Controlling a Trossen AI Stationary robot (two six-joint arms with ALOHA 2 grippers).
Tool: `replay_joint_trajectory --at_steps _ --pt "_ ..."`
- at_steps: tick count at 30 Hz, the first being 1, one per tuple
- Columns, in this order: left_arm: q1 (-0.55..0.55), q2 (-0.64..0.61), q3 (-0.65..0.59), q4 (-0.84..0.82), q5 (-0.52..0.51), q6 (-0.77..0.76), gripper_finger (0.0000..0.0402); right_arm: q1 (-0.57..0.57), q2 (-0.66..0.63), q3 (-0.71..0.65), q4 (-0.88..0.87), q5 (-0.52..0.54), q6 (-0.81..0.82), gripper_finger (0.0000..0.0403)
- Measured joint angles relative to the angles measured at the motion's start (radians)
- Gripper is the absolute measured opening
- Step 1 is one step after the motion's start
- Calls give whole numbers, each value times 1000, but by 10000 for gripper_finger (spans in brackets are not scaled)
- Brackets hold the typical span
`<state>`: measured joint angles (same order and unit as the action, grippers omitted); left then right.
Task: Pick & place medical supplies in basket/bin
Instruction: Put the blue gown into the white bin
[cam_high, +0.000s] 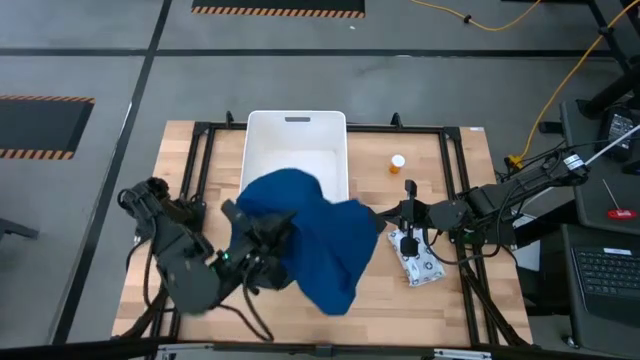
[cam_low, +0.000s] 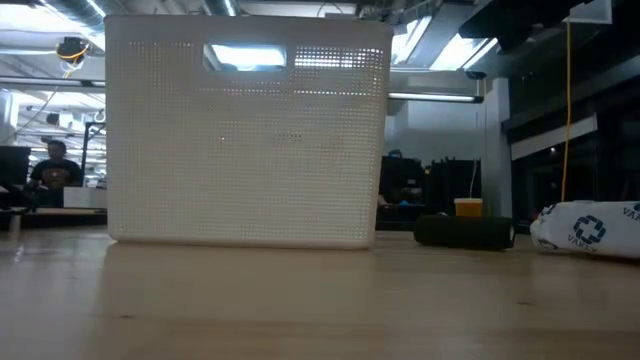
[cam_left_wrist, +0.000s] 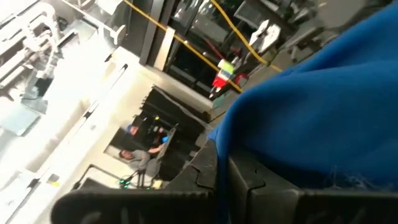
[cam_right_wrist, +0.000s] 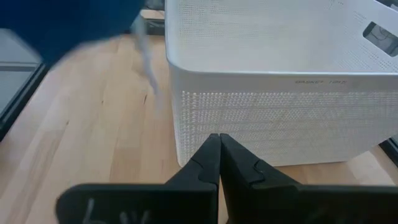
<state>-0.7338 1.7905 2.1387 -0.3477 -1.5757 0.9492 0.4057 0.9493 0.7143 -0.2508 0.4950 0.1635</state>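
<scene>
The large dark blue cloth is held up by the left gripper, whose fingers are pinched shut on a fold of it; in the left wrist view the fabric is seen bunched over the closed fingers. From above, part of the cloth overlaps the near rim of the white tub, while the larger part hangs over the bare desk on the side toward the right arm.

The main risk is judged to be a release made too early: most of the fabric would be left draped outside the wall, and its weight could drag the rest out. A loose corner could also be caught on the rim, so that the light tub is tugged or tipped.

The right gripper, fingers pressed together and empty, is held low beside the hanging edge of the cloth, near the small black oblong and the white dotted packet; these could be swept aside by the trailing cloth. The orange bottle stands well apart and is thought less exposed
</scene>
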Motion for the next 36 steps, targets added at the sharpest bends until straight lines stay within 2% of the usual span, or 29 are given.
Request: replay_joint_trajectory --at_steps 3,12,30,36 --pt "34 -9 0 113 7 118 3 0 0 0 0 0 14 10" --pt "133 -29 0 101 5 129 3 0 0 0 -1 0 14 10" --pt "420 -63 0 -34 14 134 3 0 0 0 -12 0 0 10" --pt "517 -73 -1 -142 100 79 3 -1 0 0 -13 2 -43 10"
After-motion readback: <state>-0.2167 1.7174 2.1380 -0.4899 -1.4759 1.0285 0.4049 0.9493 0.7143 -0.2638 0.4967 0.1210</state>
